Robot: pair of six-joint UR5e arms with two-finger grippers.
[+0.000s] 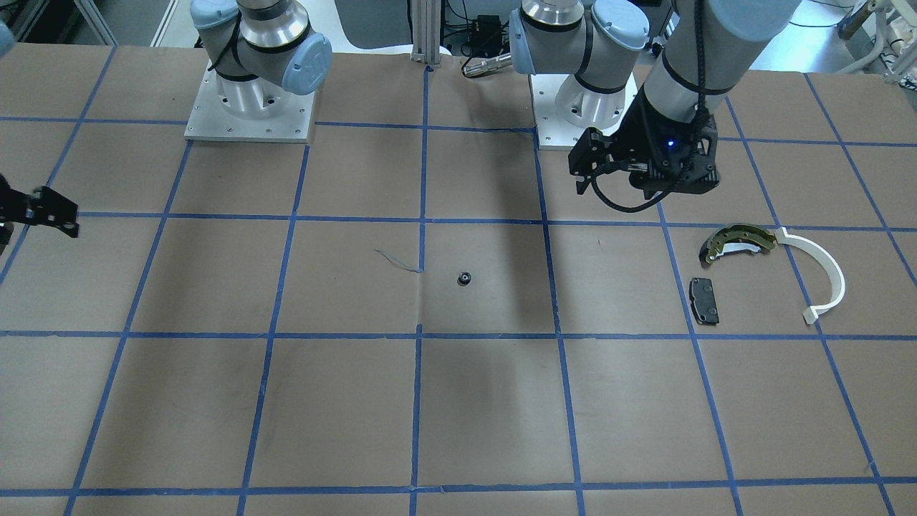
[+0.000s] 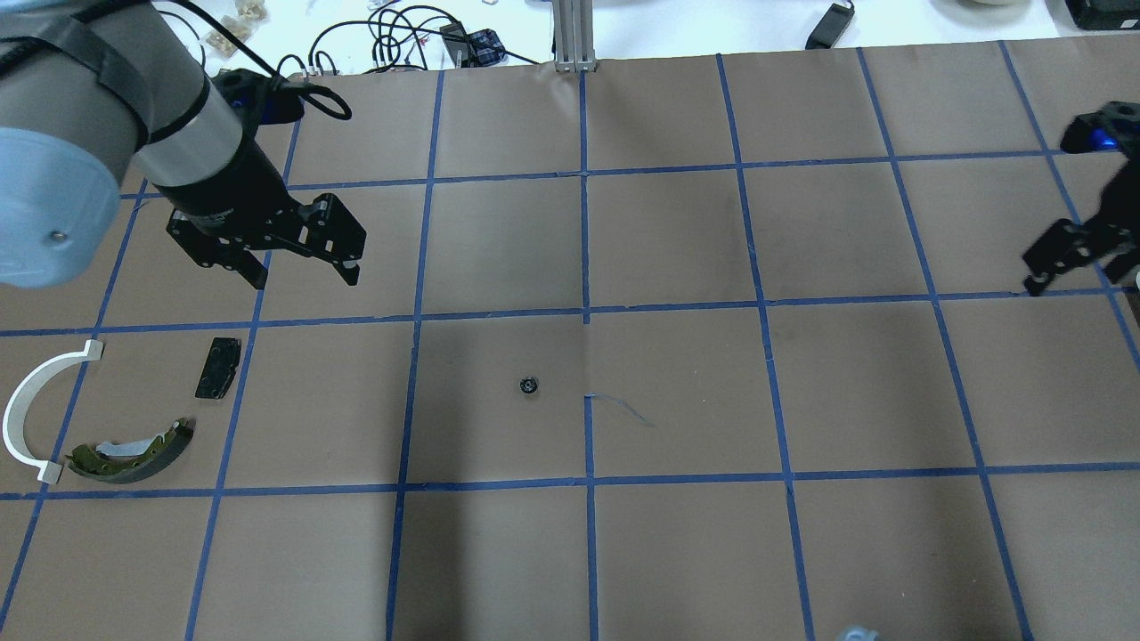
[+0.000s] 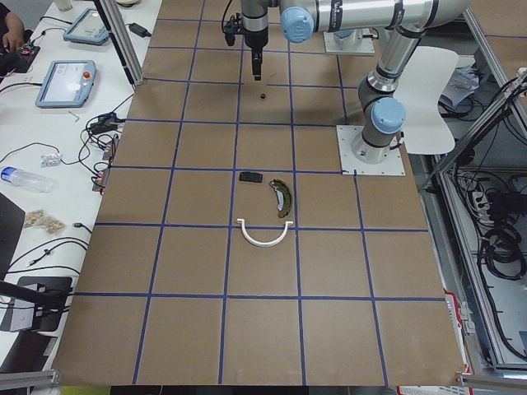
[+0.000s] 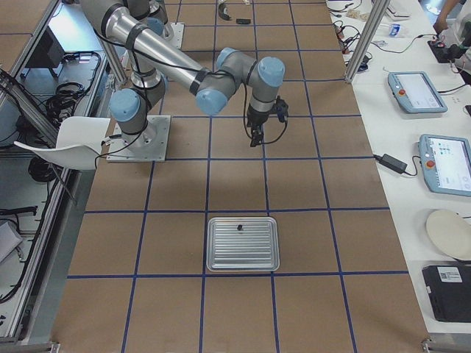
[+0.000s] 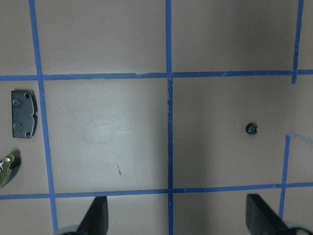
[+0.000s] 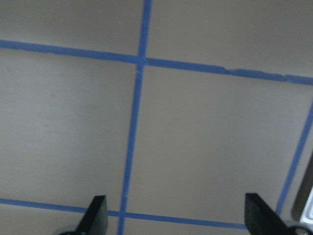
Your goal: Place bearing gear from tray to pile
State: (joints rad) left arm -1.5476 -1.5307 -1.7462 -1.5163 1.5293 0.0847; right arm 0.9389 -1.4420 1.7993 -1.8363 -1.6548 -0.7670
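A small black round bearing gear point(image 2: 529, 385) lies on the brown paper at the table's centre and also shows in the left wrist view point(image 5: 251, 129). The ribbed metal tray point(image 4: 243, 257) shows in the exterior right view, with a small dark part point(image 4: 239, 226) on it, too small to identify. The pile holds an olive-gold brake shoe point(image 2: 134, 454), a white half-ring point(image 2: 27, 414) and a black pad point(image 2: 218, 368). My left gripper point(image 2: 305, 278) is open and empty, raised to the right of the pad. My right gripper point(image 2: 1082, 267) is open and empty above the table's right side.
Blue tape lines divide the brown table cover point(image 2: 677, 552) into squares. The two arm bases point(image 1: 251, 107) stand on the robot's side. Cables and small items point(image 2: 401, 36) lie past the far edge. A tray corner point(image 6: 308, 210) shows in the right wrist view.
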